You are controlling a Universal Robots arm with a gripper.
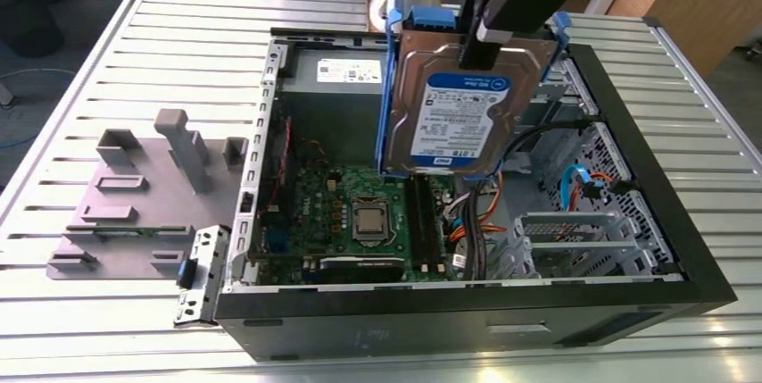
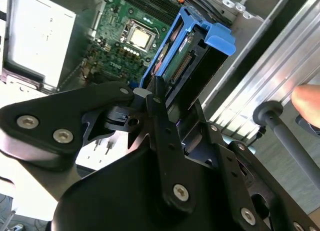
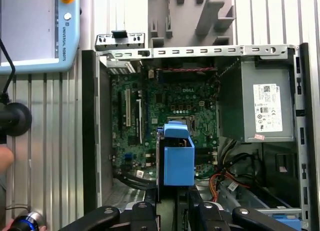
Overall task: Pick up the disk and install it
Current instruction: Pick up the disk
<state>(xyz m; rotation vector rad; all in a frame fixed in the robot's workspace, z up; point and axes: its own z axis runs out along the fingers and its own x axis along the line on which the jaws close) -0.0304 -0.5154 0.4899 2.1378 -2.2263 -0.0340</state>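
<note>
Gripper (image 1: 484, 48): fingers (image 2: 159, 108) clamped on the disk's upper end, one dark finger flat against its labelled face.
Disk (image 1: 462, 115): held upright with blue rails along both edges, raised above the open computer case (image 1: 476, 316).
Beneath the disk: motherboard (image 1: 357, 213); the lower edge seems to hang clear of it, though the angle makes this hard to judge.
Further back: power supply (image 1: 339, 70) in the case's corner.
Farthest, exterior view's left: grey stand (image 1: 143, 187) on the slatted table (image 1: 178, 26), apart from the case.

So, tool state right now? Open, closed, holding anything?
Tool: closed on the hard drive, holding it on edge above the open computer case; not yet installed.
</note>
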